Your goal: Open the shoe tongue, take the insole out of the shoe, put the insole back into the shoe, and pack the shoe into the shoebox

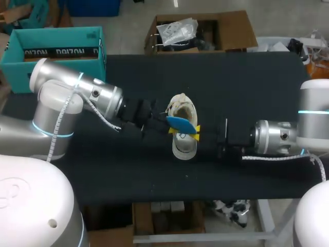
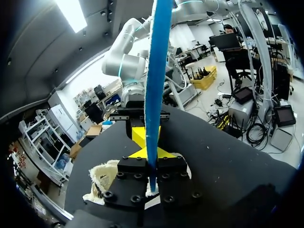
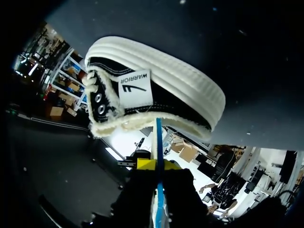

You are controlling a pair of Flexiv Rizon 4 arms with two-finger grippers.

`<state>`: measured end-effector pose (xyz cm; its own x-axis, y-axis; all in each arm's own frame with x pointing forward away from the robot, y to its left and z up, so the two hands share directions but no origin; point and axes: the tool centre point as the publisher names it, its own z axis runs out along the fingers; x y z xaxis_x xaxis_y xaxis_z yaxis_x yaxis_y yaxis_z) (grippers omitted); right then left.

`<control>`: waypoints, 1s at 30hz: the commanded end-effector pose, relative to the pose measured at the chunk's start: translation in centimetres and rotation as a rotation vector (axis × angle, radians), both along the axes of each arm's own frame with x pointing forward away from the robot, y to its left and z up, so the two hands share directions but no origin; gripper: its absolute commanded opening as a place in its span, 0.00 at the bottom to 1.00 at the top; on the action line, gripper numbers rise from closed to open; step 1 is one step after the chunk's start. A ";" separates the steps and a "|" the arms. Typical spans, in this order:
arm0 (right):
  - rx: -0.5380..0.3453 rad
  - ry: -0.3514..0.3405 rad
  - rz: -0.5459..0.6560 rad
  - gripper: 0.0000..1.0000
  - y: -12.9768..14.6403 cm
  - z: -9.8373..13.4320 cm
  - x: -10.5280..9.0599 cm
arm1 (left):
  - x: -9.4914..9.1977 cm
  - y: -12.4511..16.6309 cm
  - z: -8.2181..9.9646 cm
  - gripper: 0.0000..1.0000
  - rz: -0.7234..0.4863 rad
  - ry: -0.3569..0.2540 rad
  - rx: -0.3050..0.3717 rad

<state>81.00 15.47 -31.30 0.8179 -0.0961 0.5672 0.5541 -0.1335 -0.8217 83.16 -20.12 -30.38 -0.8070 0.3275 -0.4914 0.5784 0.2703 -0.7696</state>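
Observation:
A white-soled shoe (image 1: 183, 146) stands mid-table, toe toward the back edge. Just above its opening hangs the blue insole (image 1: 180, 122), held on edge. My left gripper (image 1: 172, 129) comes from the left and is shut on one end of it. My right gripper (image 1: 197, 128) is shut on the other end. In the left wrist view the insole (image 2: 156, 71) rises from between my gripper (image 2: 152, 175) fingers, with the shoe (image 2: 102, 178) below and my right gripper (image 2: 141, 135) ahead. The right wrist view has the insole (image 3: 158, 142) in its gripper (image 3: 158, 166), facing the shoe (image 3: 180, 90). The teal shoebox (image 1: 56, 51) sits open at back left.
The black table top (image 1: 231, 87) stretches around the shoe on all sides. Both arms lie low over it, one on each side of the shoe.

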 end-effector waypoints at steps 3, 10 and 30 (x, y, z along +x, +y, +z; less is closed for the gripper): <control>-0.041 0.009 -0.037 0.45 0.3 0.2 -0.9 | 0.1 -0.4 0.0 0.00 -0.047 -0.049 0.014; -0.050 0.004 -0.084 0.41 -0.1 -0.2 -2.0 | 0.7 -0.9 0.4 0.00 -0.156 -0.130 0.090; -0.071 0.000 -0.114 0.17 0.7 -1.6 0.7 | 2.7 -0.6 -2.7 0.00 -0.202 -0.113 0.150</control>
